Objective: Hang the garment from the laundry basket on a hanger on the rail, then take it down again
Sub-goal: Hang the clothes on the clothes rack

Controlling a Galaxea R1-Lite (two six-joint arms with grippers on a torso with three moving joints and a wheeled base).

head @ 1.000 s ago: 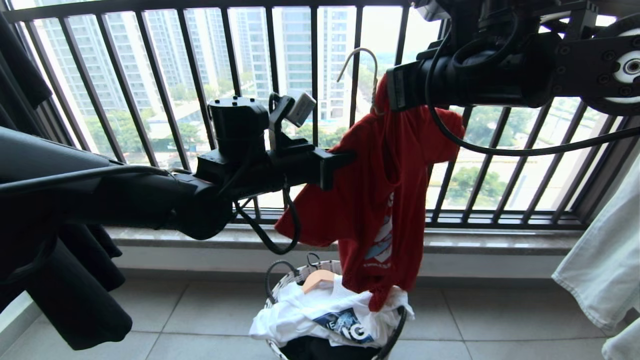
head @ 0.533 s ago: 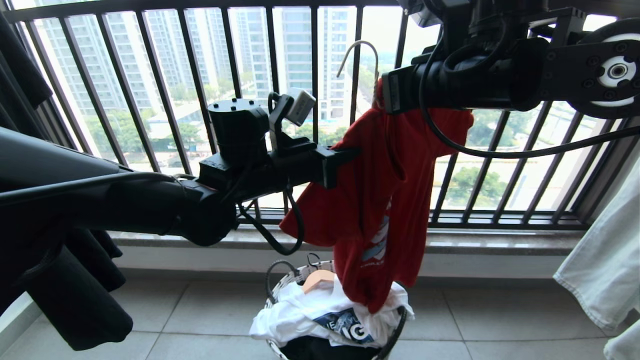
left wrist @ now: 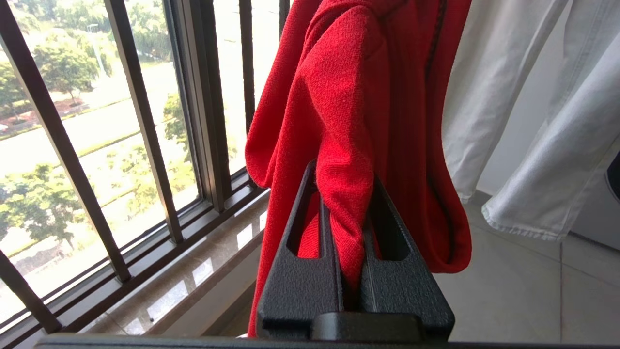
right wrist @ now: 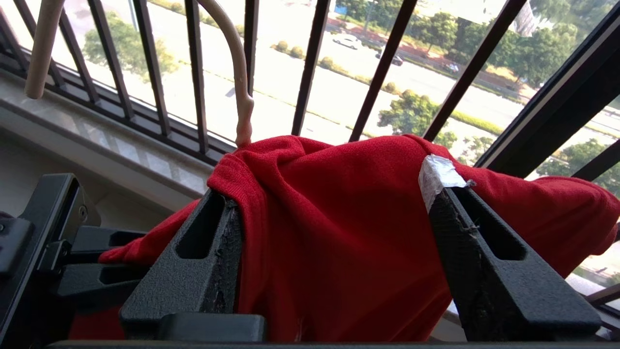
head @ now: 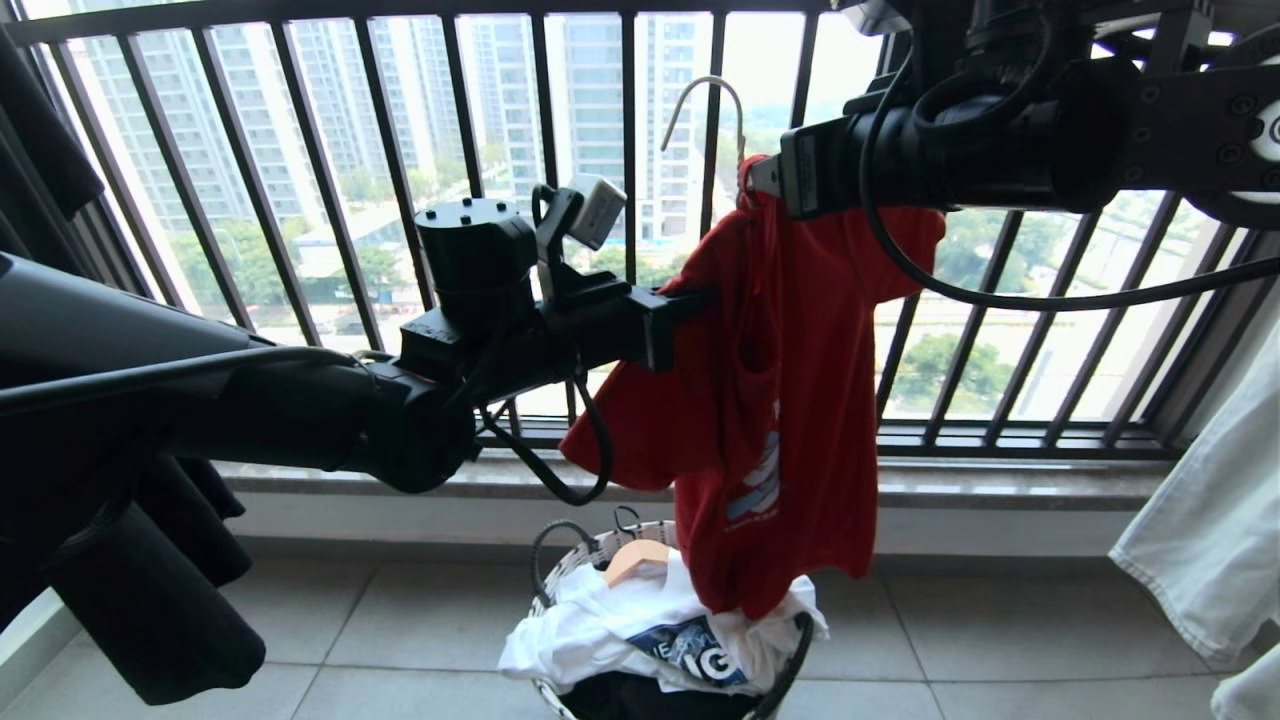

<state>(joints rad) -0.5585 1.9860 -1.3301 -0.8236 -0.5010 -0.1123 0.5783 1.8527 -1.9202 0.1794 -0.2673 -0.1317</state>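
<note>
A: How stand the pincers?

B: The left pincer [left wrist: 345, 213] is closed tight on a fold of the red shirt [head: 770, 400]; in its wrist view the two fingers [left wrist: 300, 271] press the cloth between them. The right pincer [right wrist: 339, 242] is wide open. Its fingers [right wrist: 203, 261] stand well apart, with the shoulder of the shirt lying across the gap between them, and one fingertip carries a piece of grey tape.

A: Does the right one hold something?

B: No, it grips nothing; the cloth only lies against it. Just beside it the hook of the white hanger [head: 715, 110] rises out of the collar of the shirt.

A: Where is the shirt?

B: It hangs in the air in front of the dark window bars [head: 380, 180], between the two arms. Its lower edge touches the white cloth in the basket [head: 590, 560], which stands on the tiled floor [head: 1000, 640].

A: Can you read any writing?

B: On the white cloth in the basket I see large letters "IG"; the rest is folded away. The print on the red shirt is too creased to read. A pale garment [head: 1210, 520] hangs at the right, a black one [head: 150, 600] at the left.
</note>
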